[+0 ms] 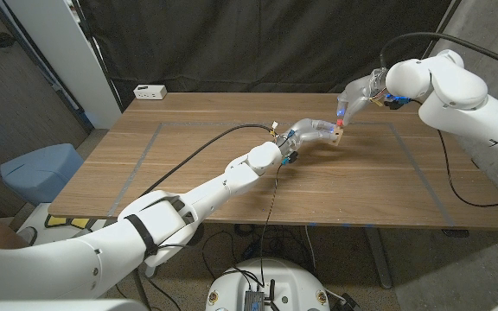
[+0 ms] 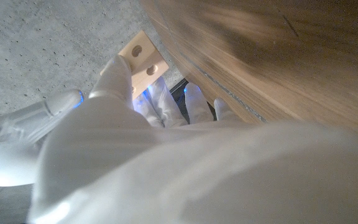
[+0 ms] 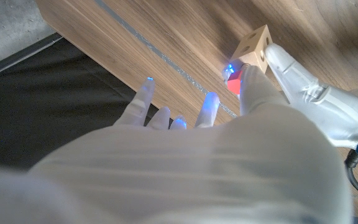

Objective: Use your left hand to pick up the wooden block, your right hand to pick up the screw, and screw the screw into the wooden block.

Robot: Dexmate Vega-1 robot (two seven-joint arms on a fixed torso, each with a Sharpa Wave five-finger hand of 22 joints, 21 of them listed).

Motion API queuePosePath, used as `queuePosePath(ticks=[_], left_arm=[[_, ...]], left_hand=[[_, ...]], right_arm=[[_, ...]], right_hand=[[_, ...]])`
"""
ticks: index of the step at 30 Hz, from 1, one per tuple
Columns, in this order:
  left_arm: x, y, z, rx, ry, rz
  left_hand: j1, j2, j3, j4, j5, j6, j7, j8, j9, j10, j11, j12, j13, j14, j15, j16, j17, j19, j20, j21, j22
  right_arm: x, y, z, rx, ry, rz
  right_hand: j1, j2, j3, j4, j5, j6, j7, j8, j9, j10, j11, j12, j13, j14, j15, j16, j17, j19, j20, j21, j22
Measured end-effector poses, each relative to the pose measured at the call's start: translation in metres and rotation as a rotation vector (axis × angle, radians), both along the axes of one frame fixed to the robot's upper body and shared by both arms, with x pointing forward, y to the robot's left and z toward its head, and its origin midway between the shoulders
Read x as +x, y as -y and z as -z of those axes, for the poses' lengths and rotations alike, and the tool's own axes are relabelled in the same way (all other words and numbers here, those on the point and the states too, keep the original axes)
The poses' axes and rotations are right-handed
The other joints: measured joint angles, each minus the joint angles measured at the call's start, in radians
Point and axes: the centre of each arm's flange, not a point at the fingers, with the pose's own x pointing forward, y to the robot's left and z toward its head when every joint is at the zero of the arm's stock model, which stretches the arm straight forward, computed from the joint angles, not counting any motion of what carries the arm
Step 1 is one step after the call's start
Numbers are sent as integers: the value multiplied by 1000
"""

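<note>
- Above the brown wooden table [image 1: 232,164], toward its far right part, the white left hand [image 1: 311,131] held the small pale wooden block with round holes [image 1: 339,136] lifted off the surface.
- Just beside the block, on its upper side, the white right hand [image 1: 358,92] pinched the red-headed screw [image 1: 341,123] against it, its other fingers spread.
- From the head view the screw was a tiny red speck; the right wrist view showed it more plainly as a red head [image 3: 234,85] between a fingertip and the block [image 3: 253,48], with the left hand's finger [image 3: 291,68] touching the block's other side.
- Two round holes on one face of the block [image 2: 143,57] appeared in the left wrist view, with a finger of the left hand [image 2: 118,74] pressed along that face.
- The screw's shaft was hidden, so how deep it sat in the block could not be told.
- Well away from the block, at the table's far left corner, lay a white power strip [image 1: 150,92].
</note>
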Motion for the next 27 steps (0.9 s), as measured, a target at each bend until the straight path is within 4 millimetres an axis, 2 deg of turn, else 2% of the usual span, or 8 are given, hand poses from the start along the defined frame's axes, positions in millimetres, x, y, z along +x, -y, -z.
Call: queuePosePath(ticks=[13,27], left_arm=[[3,0,0,3,-6,-4],[5,0,-2,5,-2,-1]], left_hand=[[0,0,0,0,3,0,0,-2,0,-1,-2,0,0,0,0,0,0,0,0,0,0],[-2,-2,0,0,3,0,0,-4,0,-2,-1,0,0,0,0,0,0,0,0,0,0]], right_arm=[[7,-6,-5,-37,-45,-9],[13,-11,-7,-55,-79,5]], right_hand=[[23,-1,7,-7,0,15,-7,4,3,-5,-5,4,0,0,0,0,0,0,0,0,0],[32,0,11,-3,0,18,-3,7,3,-5,-5,4,0,0,0,0,0,0,0,0,0]])
